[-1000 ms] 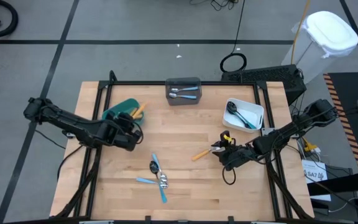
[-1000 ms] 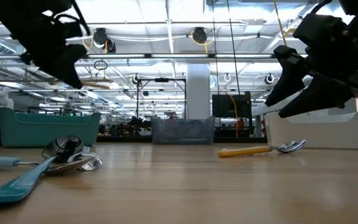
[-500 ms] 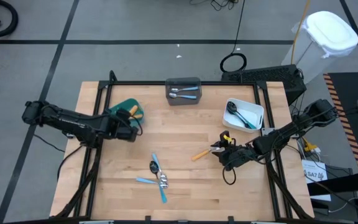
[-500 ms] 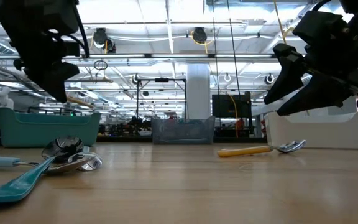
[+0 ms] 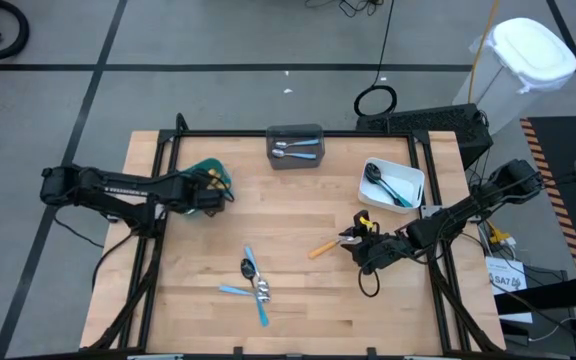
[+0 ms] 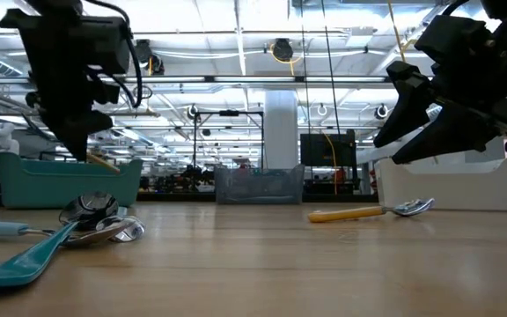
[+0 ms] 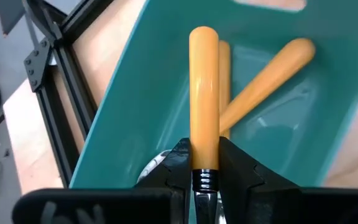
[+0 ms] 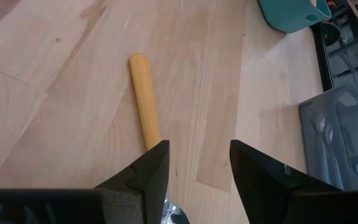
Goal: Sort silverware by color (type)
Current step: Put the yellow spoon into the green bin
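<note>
Your left gripper [image 7: 204, 163] was over the teal bin [image 5: 202, 170] near the tabletop's [image 5: 298, 205] far left corner, its jaws clamped on an orange-handled utensil [image 7: 204, 93] just above the metal collar of the handle. That handle pointed into the bin, where two more orange handles [image 7: 272, 71] already lay crossed against the bin's floor. In the low view the held piece hung at the bin's rim.

Your right gripper [image 8: 197, 168] hovered toward the right edge of the tabletop, jaws apart and holding nothing. An orange-handled spoon [image 5: 326, 246] lay flat on the tabletop just beside it, the handle reaching out ahead of the left jaw in the wrist view.

You had a cluster of blue-handled pieces [image 5: 253, 283] lying loose and overlapping near the front edge, left of centre, silver heads touching.

The grey bin [image 5: 295, 147] at the middle of the far edge held silver-headed utensils with blue handles. The white bin [image 5: 392, 184] toward the far right corner held black-headed pieces with blue handles. How many pieces each bin contained could not be told.
</note>
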{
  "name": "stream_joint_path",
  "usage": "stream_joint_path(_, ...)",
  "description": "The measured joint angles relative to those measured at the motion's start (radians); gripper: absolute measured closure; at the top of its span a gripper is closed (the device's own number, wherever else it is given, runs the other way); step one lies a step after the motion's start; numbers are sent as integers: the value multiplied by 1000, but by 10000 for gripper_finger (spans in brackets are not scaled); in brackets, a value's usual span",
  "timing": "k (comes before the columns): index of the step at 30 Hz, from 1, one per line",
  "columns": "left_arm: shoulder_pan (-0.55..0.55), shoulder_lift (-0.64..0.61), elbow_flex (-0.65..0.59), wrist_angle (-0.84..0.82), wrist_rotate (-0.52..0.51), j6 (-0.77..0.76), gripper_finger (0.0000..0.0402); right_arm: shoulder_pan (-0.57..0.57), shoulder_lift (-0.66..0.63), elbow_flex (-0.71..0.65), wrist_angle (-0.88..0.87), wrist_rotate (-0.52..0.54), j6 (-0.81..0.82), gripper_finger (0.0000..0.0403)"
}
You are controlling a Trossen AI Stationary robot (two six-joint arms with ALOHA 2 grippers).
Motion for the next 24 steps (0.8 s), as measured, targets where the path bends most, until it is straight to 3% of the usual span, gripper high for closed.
stream_joint_path(10, 33, 120, 0, 66, 6, 140, 350, 0, 0, 0, -1, 0, 0, 238)
stream_joint_path(17, 33, 185, 0, 77, 2, 168, 302, 0, 0, 0, -1, 0, -3, 238)
stream_joint_path(24, 33, 220, 0, 77, -31, 158, 296, 0, 0, 0, -1, 0, -3, 238)
